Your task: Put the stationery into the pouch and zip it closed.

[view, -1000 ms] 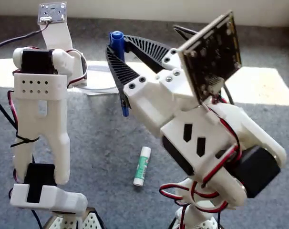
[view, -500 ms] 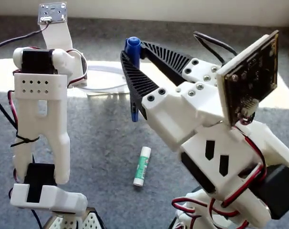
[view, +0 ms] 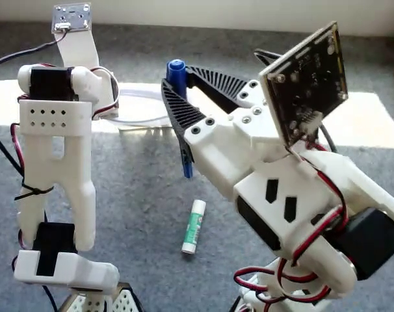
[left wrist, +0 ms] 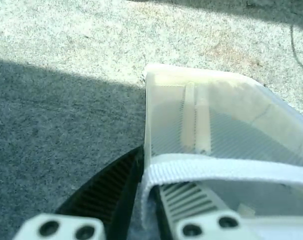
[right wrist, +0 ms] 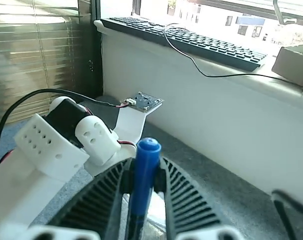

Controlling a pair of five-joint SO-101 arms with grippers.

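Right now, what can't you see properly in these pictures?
Whether the pouch is zipped: left wrist view, edge cuts it off.
Most of the pouch: high view, behind the left arm.
The blue marker tip: right wrist view, inside the right gripper.
The glue stick label: high view, too small.

There are two robot arms on the table: the left arm [view: 54, 149] at 9 o'clock and the right arm [view: 288, 195] at 4 o'clock. The stationery counts two pieces: one blue marker [view: 177, 71] at 12 o'clock and one glue stick [view: 194, 225] near the centre. There is one pouch [view: 142, 110] at 11 o'clock. On the sill are one keyboard [right wrist: 191, 40] and one box [right wrist: 294, 57].
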